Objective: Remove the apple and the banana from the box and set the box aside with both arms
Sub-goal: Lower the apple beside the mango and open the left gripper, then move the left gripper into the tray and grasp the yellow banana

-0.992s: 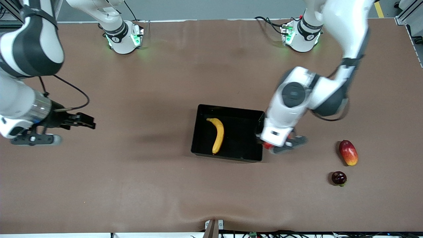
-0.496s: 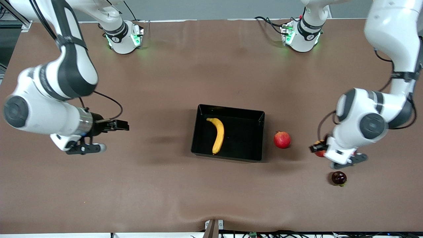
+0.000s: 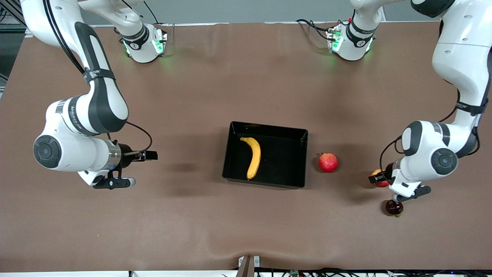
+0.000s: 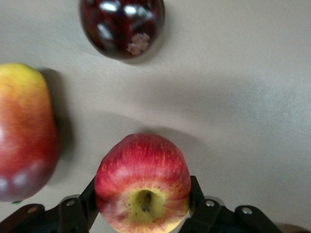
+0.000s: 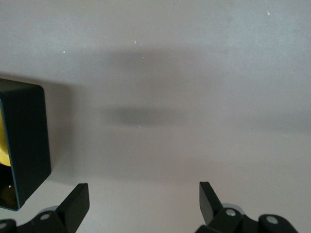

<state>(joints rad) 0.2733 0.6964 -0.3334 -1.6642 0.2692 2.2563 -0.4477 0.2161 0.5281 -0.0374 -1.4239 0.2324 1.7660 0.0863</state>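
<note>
One banana [image 3: 253, 157], one apple [image 4: 142, 182], one pomegranate [image 3: 328, 162], one mango [image 4: 24, 131] and one dark round fruit [image 3: 394, 207]: five fruits in all. One black box [image 3: 301, 135]. Two arms, each with one end effector: left [image 3: 378, 177], right [image 3: 153, 155].

You have two glossy white arms with dark grey-black joint sections and round dark end caps at the elbows. The right arm [image 3: 82, 115] carries small white lettering on a dark grey band, a brushed metal collar just above its hand, and a thin black cable looping from forearm to wrist. The left arm [image 3: 442, 150] has a similar black cable curving beside its wrist. Both white bases glow green. The right hand [image 5: 143, 201] ends in two flat black fingers; pale screw heads dot the black bodies of both it and the left hand [image 4: 143, 206].
</note>
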